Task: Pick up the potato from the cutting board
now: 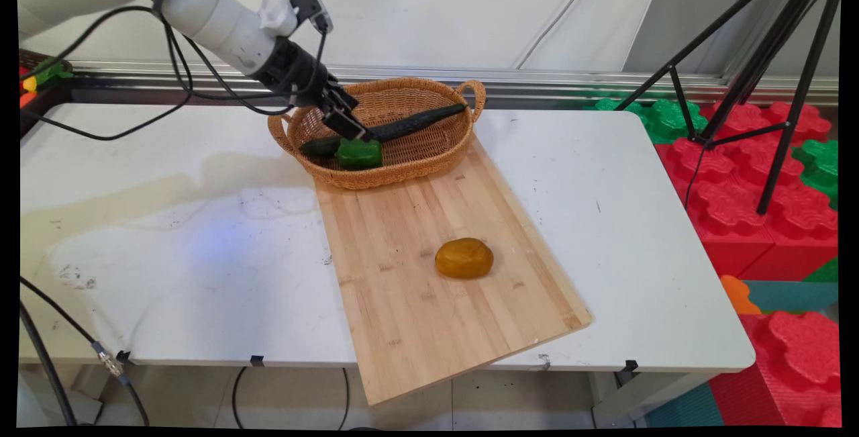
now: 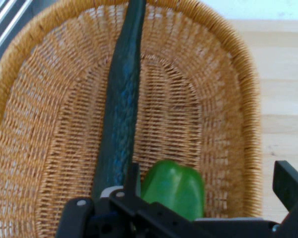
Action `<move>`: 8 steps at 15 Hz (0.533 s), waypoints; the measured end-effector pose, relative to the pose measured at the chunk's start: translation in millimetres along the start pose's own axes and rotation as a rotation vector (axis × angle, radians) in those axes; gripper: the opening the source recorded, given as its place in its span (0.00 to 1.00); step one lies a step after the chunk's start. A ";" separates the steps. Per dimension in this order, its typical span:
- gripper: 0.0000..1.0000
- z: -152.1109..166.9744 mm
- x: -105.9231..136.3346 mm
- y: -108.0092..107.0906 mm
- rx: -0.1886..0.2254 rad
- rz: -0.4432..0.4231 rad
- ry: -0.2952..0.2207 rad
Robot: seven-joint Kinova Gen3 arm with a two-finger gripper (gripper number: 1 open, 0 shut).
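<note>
Nearest, on the wooden board (image 1: 429, 269) that overhangs the worktop's (image 1: 637, 222) front edge, a yellow-brown potato (image 1: 464, 258) lies alone, well apart from the basket (image 1: 409, 168). Farther back, that wicker basket sits on the board's far end. Inside it a green pepper (image 1: 359, 154) rests against the near wall, just beside a long dark cucumber (image 1: 409, 126) that runs the basket's length and leans on the far rim. Over the pepper hangs the claw (image 1: 345, 121), jaws spread wide, one finger (image 2: 289, 182) out to each side of the pepper, gripping nothing.
</note>
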 end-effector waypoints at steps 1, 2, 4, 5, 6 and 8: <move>1.00 -8.2 2.5 4.4 -0.008 0.019 0.010; 1.00 -16.7 4.8 9.2 -0.016 0.037 0.020; 1.00 -28.0 8.4 16.6 -0.030 0.061 0.035; 1.00 -33.0 10.2 20.6 -0.037 0.071 0.042; 1.00 -37.4 12.0 25.1 -0.047 0.081 0.048; 1.00 -44.6 15.1 34.2 -0.067 0.098 0.060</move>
